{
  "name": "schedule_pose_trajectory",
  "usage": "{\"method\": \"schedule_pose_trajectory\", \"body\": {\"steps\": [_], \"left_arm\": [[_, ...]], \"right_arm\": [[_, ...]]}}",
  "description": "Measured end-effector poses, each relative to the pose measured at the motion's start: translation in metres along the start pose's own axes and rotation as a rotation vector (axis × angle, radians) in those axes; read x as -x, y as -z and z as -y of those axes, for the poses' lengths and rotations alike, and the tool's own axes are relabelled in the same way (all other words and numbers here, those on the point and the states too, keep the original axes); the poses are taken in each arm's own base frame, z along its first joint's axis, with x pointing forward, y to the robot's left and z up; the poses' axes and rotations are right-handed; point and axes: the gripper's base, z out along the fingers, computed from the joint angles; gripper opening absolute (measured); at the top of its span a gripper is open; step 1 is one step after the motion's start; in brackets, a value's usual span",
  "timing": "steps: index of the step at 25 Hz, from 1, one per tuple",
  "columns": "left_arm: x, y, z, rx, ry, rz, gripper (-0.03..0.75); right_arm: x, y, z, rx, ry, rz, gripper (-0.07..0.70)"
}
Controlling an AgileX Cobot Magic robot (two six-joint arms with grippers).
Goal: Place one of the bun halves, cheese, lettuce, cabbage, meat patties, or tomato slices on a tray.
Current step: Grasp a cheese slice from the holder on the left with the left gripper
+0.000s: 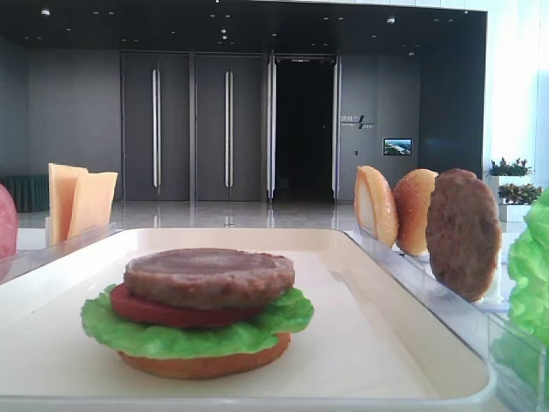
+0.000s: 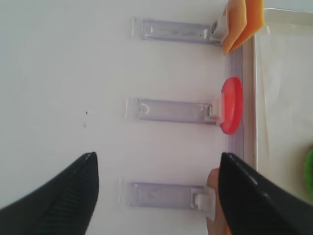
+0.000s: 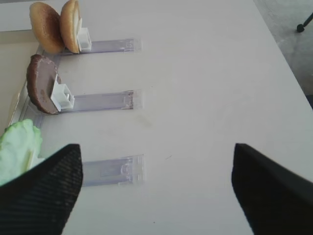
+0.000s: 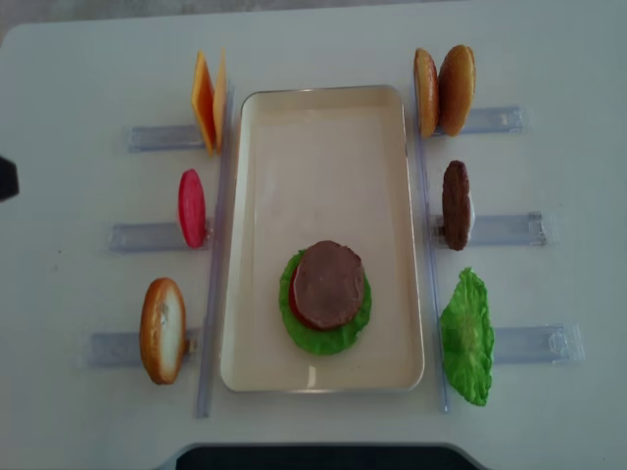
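Observation:
The cream tray (image 4: pixel 323 166) lies mid-table and holds a stack: flat bun bottom, lettuce, tomato and a meat patty (image 4: pixel 328 284) on top. Left of it, cheese (image 4: pixel 208 98), a tomato slice (image 4: pixel 191 208) and a bun half (image 4: pixel 163 330) stand in racks. On the right stand two bun halves (image 4: pixel 443 90), a patty (image 4: pixel 456 204) and lettuce (image 4: pixel 466 336). My left gripper (image 2: pixel 156 196) hangs open out to the left of the racks, empty; the bun half (image 2: pixel 212 188) peeks out beside its right finger. My right gripper (image 3: pixel 156 191) is open and empty over bare table beside the lettuce (image 3: pixel 19 147).
Clear plastic racks (image 4: pixel 505 229) stick out sideways from both long sides of the tray. A dark shape (image 4: pixel 5 179) shows at the left edge of the overhead view, and a dark base (image 4: pixel 313 457) at the near table edge.

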Motion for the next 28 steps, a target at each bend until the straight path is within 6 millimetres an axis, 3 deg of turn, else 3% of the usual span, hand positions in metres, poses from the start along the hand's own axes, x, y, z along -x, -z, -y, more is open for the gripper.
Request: {"method": "schedule_pose_trajectory", "body": {"steps": [9, 15, 22, 28], "left_arm": [[0.091, -0.063, -0.005, -0.002, 0.008, -0.096, 0.576], [0.142, -0.102, -0.009, -0.003, 0.010, -0.129, 0.576], [0.179, -0.135, -0.011, -0.006, 0.008, -0.168, 0.576], [0.183, -0.143, -0.011, -0.004, 0.041, -0.176, 0.576]], "right_arm": [[0.000, 0.000, 0.000, 0.000, 0.000, 0.000, 0.588], [0.000, 0.000, 0.000, 0.000, 0.000, 0.000, 0.588], [0.000, 0.000, 0.000, 0.000, 0.000, 0.000, 0.588], [0.000, 0.000, 0.000, 0.000, 0.000, 0.000, 0.588]]}}
